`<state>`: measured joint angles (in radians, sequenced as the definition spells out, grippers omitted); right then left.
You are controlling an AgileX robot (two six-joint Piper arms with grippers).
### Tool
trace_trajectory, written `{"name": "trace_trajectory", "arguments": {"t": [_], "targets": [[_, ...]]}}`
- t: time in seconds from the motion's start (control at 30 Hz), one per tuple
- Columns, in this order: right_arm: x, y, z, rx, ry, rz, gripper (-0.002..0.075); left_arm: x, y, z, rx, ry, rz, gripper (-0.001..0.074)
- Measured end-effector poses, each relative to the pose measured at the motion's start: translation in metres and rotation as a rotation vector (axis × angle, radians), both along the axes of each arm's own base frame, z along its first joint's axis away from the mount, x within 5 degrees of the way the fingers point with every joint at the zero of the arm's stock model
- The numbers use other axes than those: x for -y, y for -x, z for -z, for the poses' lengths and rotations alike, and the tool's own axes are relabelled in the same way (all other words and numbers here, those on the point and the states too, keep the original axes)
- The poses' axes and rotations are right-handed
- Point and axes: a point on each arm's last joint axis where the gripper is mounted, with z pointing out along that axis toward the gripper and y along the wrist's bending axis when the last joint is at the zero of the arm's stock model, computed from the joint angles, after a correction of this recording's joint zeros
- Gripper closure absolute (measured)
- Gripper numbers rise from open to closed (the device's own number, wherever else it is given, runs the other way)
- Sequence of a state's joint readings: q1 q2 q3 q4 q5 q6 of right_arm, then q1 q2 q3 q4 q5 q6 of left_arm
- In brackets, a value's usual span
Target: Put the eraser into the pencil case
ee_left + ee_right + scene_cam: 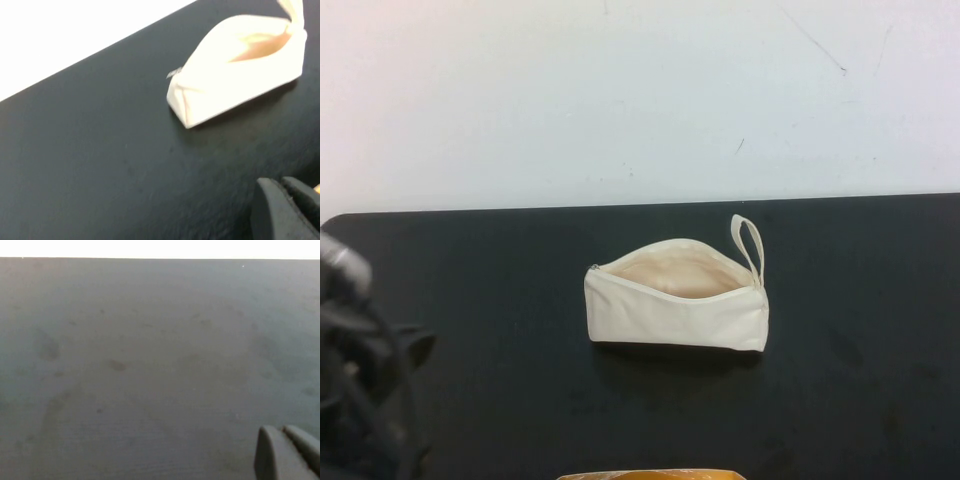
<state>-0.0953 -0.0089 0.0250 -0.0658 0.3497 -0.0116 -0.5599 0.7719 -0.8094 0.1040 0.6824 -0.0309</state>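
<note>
The pencil case [676, 297] is a cream-white zip pouch lying on the black table [480, 290] near its middle. Its mouth is open and shows beige lining, and its loop strap [749, 244] is at the right end. It also shows in the left wrist view [240, 62]. The eraser is not in view in any frame. My left gripper [282, 187] hangs high at the table's front left, well apart from the pouch, its fingers closed together with nothing between them. My right gripper [283, 433] is over bare table, fingers together; it is outside the high view.
My left arm [360, 350] fills the front left corner of the high view. A yellow-orange object [650, 474] pokes in at the front edge, in front of the pouch. A white wall [640, 90] stands behind the table's far edge.
</note>
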Motion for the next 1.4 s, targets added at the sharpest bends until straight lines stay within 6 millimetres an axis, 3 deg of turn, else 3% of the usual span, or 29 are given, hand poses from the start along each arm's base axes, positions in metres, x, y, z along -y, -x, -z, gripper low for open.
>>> {"name": "trace_trajectory", "arguments": {"t": [0.17, 0.3, 0.67, 0.9, 1.1, 1.2, 1.4], "targets": [[0.000, 0.000, 0.000, 0.000, 0.000, 0.000, 0.0727, -0.018, 0.019, -0.002, -0.011, -0.053, -0.045, 0.0736], [0.000, 0.000, 0.000, 0.000, 0.000, 0.000, 0.0727, -0.034, 0.030, 0.009, 0.030, -0.046, -0.139, 0.0736], [0.000, 0.000, 0.000, 0.000, 0.000, 0.000, 0.0727, -0.062, 0.061, 0.083, 0.203, 0.181, -0.335, 0.0736], [0.000, 0.000, 0.000, 0.000, 0.000, 0.000, 0.0727, -0.070, 0.073, 0.124, 0.373, 0.229, -0.474, 0.0736], [0.000, 0.000, 0.000, 0.000, 0.000, 0.000, 0.0727, -0.073, 0.074, 0.160, 0.349, 0.238, -0.562, 0.0736], [0.000, 0.000, 0.000, 0.000, 0.000, 0.000, 0.0727, -0.073, 0.073, 0.172, 0.316, 0.233, -0.569, 0.0736], [0.000, 0.000, 0.000, 0.000, 0.000, 0.000, 0.0727, -0.073, 0.073, 0.175, 0.293, 0.238, -0.571, 0.0736]]}}
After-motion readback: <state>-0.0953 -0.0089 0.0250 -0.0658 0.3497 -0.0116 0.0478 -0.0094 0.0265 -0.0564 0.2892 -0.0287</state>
